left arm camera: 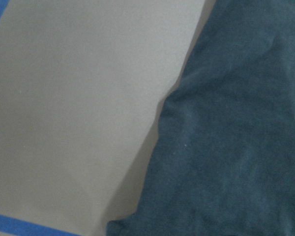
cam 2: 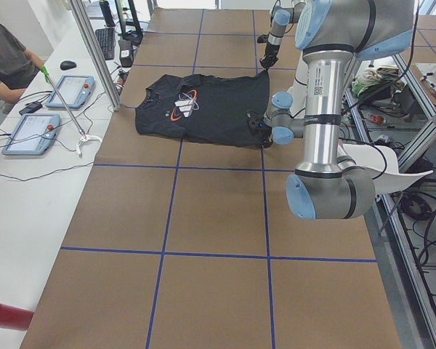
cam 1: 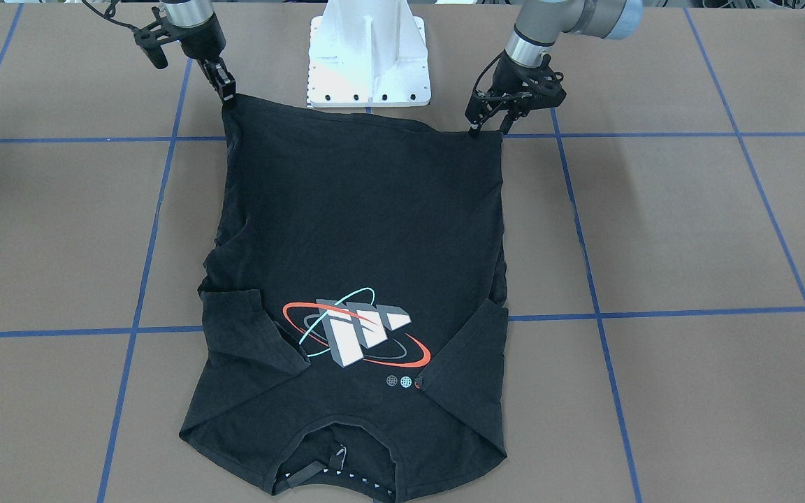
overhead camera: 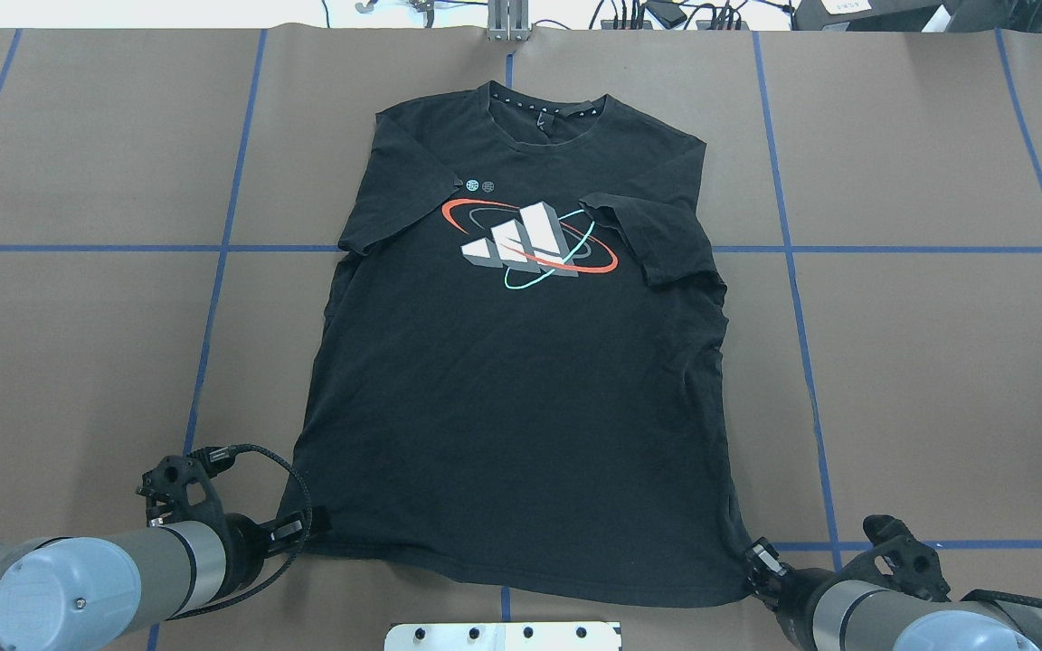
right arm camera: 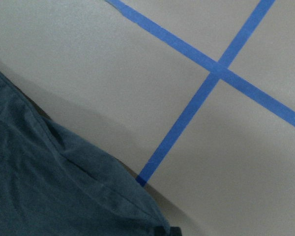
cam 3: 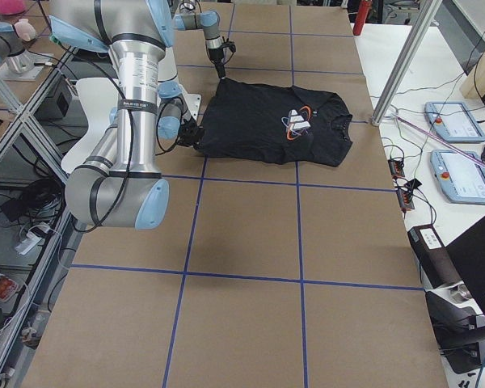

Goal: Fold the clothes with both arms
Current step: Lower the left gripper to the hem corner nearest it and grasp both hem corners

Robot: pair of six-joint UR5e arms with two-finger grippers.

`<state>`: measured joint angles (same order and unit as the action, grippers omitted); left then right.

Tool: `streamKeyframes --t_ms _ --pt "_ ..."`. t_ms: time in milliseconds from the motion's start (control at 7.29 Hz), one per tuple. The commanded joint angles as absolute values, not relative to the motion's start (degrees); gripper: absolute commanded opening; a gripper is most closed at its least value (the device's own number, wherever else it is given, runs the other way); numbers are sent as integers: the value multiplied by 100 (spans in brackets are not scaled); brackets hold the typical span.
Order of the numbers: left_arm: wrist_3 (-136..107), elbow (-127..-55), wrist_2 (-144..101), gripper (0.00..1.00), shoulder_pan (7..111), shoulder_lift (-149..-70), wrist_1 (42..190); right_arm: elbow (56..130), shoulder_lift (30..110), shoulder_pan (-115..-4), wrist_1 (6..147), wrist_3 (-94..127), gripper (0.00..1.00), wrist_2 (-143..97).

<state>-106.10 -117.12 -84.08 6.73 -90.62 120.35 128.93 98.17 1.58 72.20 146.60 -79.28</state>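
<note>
The black T-shirt (overhead camera: 521,389) lies print-up on the surface (overhead camera: 937,362) (collar at the far end). The right hand (overhead camera: 754,555) is clamped on a near hem corner; the left hand is still open at the other.

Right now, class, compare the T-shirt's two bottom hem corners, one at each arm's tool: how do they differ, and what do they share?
The right-arm corner is drawn out to a narrow point; the left-arm corner is square. The right tool is pinched shut on its corner; the left tool is still open at its corner. Both are hem corners of the black T-shirt, each with a tool at it.
</note>
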Motion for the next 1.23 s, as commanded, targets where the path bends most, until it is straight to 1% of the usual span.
streamKeyframes --t_ms 0,137,548,685,822,1097 --pt "-10661 -11698 -8402 19 668 -9053 12032 12894 9809 158 7216 14660 0 -7928" --pt "-10661 -11724 -8402 0 668 -9035 12032 12894 9800 167 7216 14660 0 -7928" --pt "-10670 -11891 -8437 0 668 -8983 11910 12920 9791 158 7216 14660 0 -7928" --pt "-10679 -12092 -8455 0 668 -8982 11570 12955 9791 150 7216 14660 0 -7928" --pt "-10687 -12468 -8620 0 668 -8982 11157 13033 9817 149 7216 14660 0 -7928" --pt "-10836 -12813 -8841 0 650 -8982 11004 13235 9948 132 7216 14651 0 -8164"
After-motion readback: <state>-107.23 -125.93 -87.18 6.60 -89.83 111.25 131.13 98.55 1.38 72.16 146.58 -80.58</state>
